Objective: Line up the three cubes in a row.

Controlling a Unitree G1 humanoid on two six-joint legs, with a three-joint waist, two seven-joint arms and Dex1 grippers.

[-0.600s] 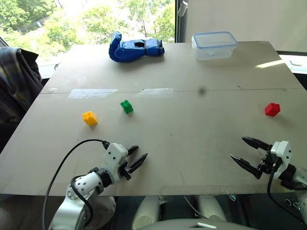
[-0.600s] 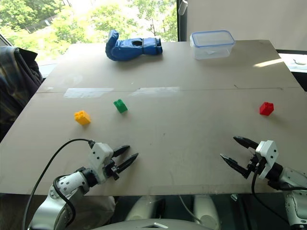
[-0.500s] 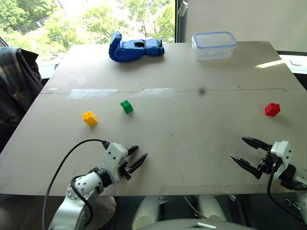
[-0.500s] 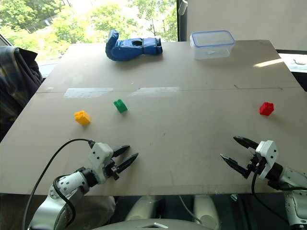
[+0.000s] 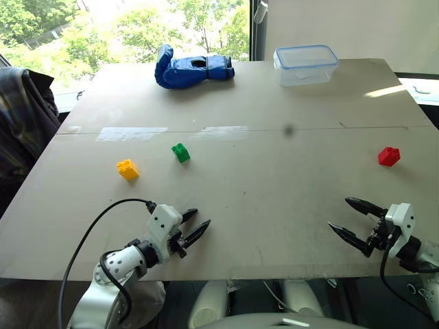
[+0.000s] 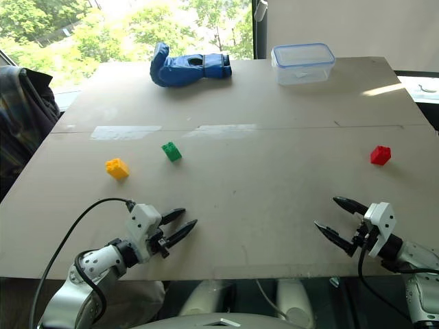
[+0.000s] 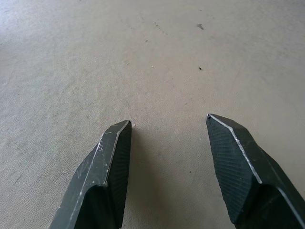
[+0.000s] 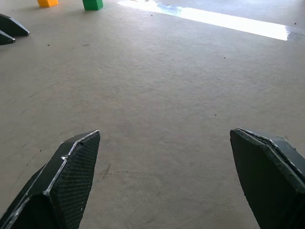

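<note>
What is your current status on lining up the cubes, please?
Both grippers, left and right, empty, jaws open. Yellow cube and green cube near each other, red cube far right. Nothing in the way.

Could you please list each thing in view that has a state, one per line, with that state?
yellow cube: loose on the table, studs up, ungripped
green cube: loose, near the yellow one, ungripped
red cube: alone, far to the right, ungripped
left gripper: open, empty, low over the table
right gripper: wide open, empty
clear plastic container: lid on
blue glove: lying on its side
</note>
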